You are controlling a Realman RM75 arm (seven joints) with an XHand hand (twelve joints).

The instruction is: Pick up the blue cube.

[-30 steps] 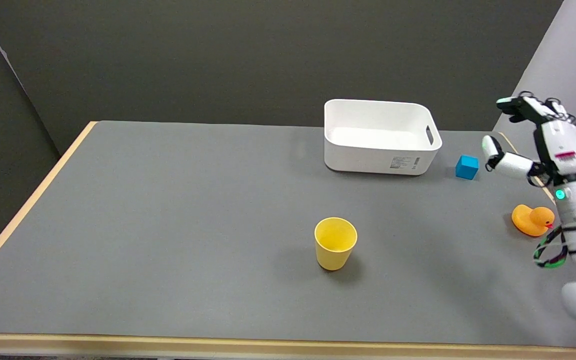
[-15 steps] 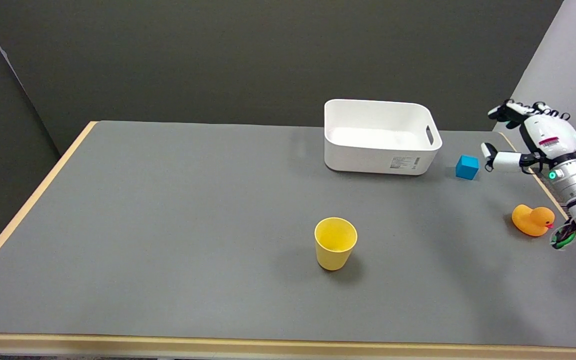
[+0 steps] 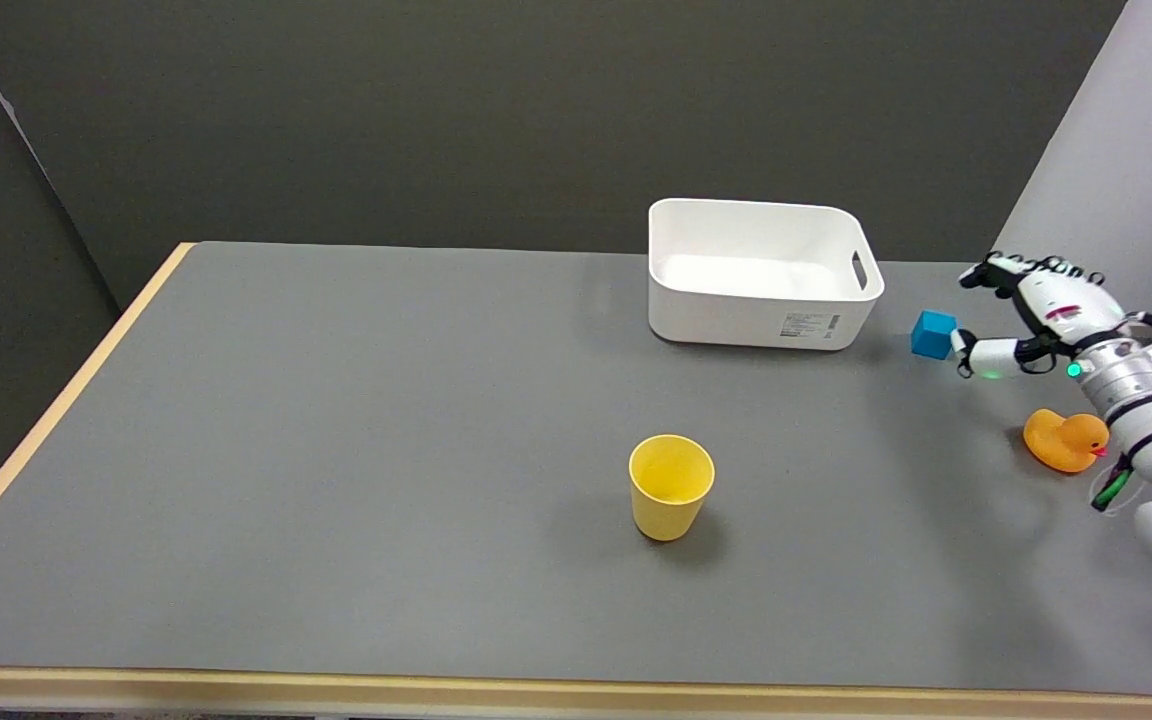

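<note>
Head view of a grey, matte worktop (image 3: 336,450) with a pale wooden rim. Right arm (image 3: 1151,440): white, jointed, entering from the lower right corner and reaching along the worktop's right edge toward its far right corner. Right hand (image 3: 1021,310): black and white, held low over the surface, palm turned toward the blue cube (image 3: 934,334). Its fingers (image 3: 996,272) are spread apart and arched above and beyond the cube; the thumb (image 3: 981,352) extends forward, its tip just beside or touching the cube's right face, and which of the two cannot be told. Nothing is held; the hand is unclenched. A small green light glows at the wrist.

Blue cube: a small, smooth, sharp-edged block of solid colour, resting on the worktop near the far right corner, between the white bin (image 3: 761,275) and the hand, apart from the bin.

White bin: rectangular, smooth plastic, with rounded corners, a slot handle cut in its right wall and a printed label on its near wall; it stands at the far edge. No contents show in the part of its interior that is visible.

Yellow cup (image 3: 671,487): upright, tapered, smooth, toward the middle of the worktop nearer the front edge; the visible interior shows nothing inside.

Orange rubber duck (image 3: 1066,440): rounded, glossy, red-beaked, at the right edge just beside the forearm.
</note>
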